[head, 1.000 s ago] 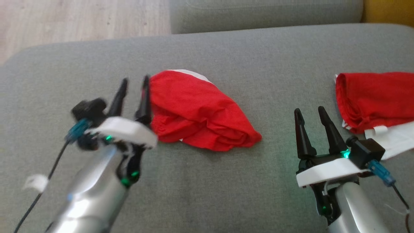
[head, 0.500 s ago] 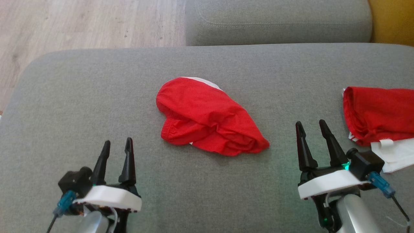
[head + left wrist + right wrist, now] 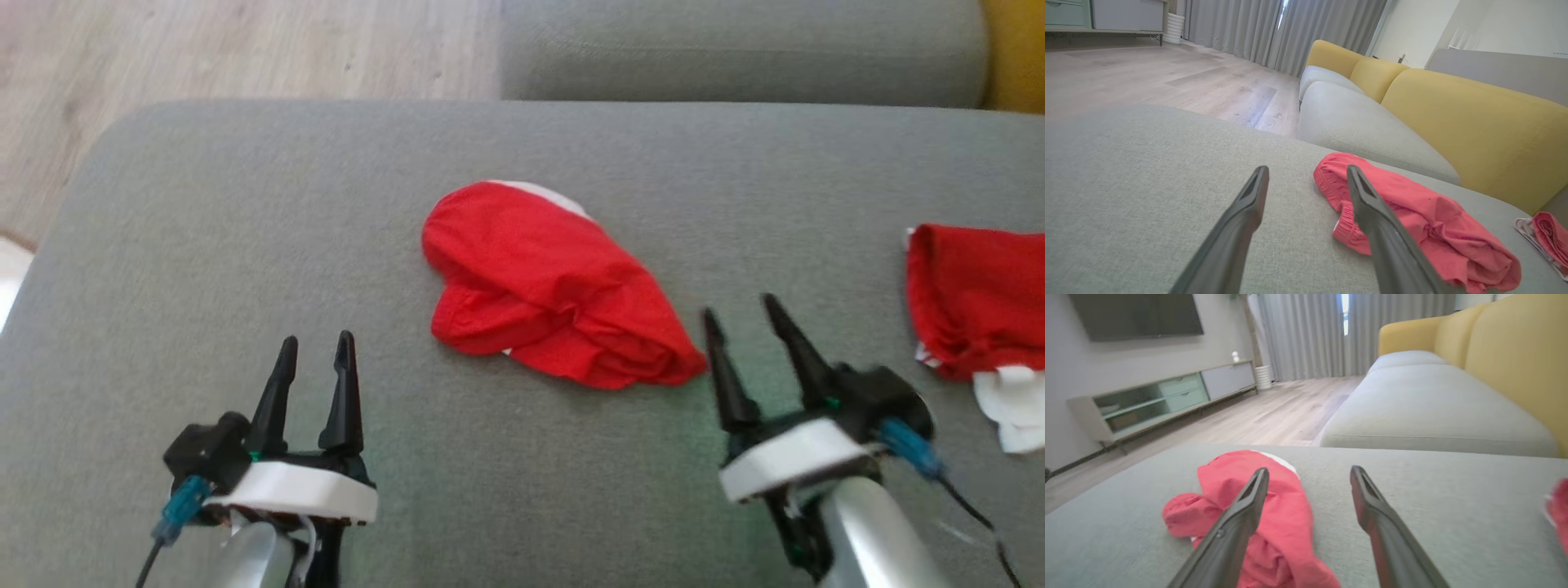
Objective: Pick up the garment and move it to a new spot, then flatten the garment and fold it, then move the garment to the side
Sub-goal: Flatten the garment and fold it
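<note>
Head view: our left hand [image 3: 317, 343], lower left, and right hand [image 3: 739, 306], lower right, hover spread wide and empty over the grey sofa cushion [image 3: 245, 245]; the red garment [image 3: 555, 302] lies bunched at centre. Left wrist view: garment at lower right. Right wrist view: garment at lower left.

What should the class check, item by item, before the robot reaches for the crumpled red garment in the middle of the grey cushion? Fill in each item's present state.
1. Left gripper open and empty: ok.
2. Right gripper open and empty: ok.
3. Red garment lies on the grey cushion, held by neither gripper: ok.
4. Garment flat enough to fold: not ok; it is bunched and creased.
5. Second red and white garment lies apart at the right, out of the way: ok.
6. Right gripper close beside the garment's right end, whether it touches the cloth: cannot tell.
</note>
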{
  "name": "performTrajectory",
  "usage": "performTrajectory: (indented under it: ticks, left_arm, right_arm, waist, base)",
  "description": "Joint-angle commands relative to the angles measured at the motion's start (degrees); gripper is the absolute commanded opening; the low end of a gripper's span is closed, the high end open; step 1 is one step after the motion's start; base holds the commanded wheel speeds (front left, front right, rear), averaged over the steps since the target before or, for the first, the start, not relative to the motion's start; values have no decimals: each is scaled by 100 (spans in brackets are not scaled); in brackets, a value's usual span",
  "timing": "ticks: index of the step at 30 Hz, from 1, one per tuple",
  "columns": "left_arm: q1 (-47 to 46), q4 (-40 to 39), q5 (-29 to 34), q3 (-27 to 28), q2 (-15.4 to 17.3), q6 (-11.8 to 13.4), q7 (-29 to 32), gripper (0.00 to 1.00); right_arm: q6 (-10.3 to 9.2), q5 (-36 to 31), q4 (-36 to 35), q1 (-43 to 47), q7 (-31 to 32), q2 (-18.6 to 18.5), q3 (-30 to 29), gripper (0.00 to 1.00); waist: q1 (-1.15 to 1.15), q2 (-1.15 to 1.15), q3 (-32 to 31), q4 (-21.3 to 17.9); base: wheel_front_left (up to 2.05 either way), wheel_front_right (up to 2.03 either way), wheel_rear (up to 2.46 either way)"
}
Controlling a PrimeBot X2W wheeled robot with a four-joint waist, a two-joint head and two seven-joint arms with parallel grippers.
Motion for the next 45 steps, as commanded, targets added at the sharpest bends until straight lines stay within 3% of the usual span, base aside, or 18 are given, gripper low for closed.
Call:
performTrajectory:
  ticks: [1,8,17,23,30,31,32,39,45]
  left_arm:
    - [-286,-117,66,218,-8,-28,-71,100]
    - [-456,68,144,253,-167,-142,-71,100]
    - [-659,201,150,198,-340,-216,-71,100]
    - [-754,250,114,190,-408,-230,-71,100]
    - [-807,245,58,171,-443,-234,-71,100]
    - [-810,245,49,166,-446,-234,-71,100]
    - [-810,249,44,163,-448,-235,-71,100]
    - [-727,307,38,259,-456,-235,-71,100]
    - [-619,320,58,311,-457,-236,-71,100]
  right_arm:
    - [-5,-150,-203,-434,78,-14,294,100]
    - [-5,-304,203,-1347,567,-592,1769,100]
    - [-5,55,1359,-2708,874,-1253,3812,100]
    - [-5,106,2240,-3363,977,-1305,4512,100]
    - [-5,191,3044,-3669,926,-1036,4794,100]
    - [-5,247,3151,-3702,883,-975,4798,76]
    - [-5,317,3230,-3734,793,-908,4762,0]
    - [-5,767,3454,-3902,83,-428,4311,0]
    - [-5,1231,2922,-4102,-162,-227,4016,0]
  waist:
    - [0,0,142,163]
    - [0,0,432,585]
    - [0,0,687,1070]
    - [0,0,857,1276]
    - [0,0,956,1336]
    - [0,0,958,1334]
    - [0,0,951,1328]
    - [0,0,713,1114]
    - [0,0,344,889]
  base:
    - [0,0,0]
    - [0,0,0]
    - [0,0,0]
    - [0,0,0]
    - [0,0,0]
    - [0,0,0]
    - [0,0,0]
    - [0,0,0]
    - [0,0,0]
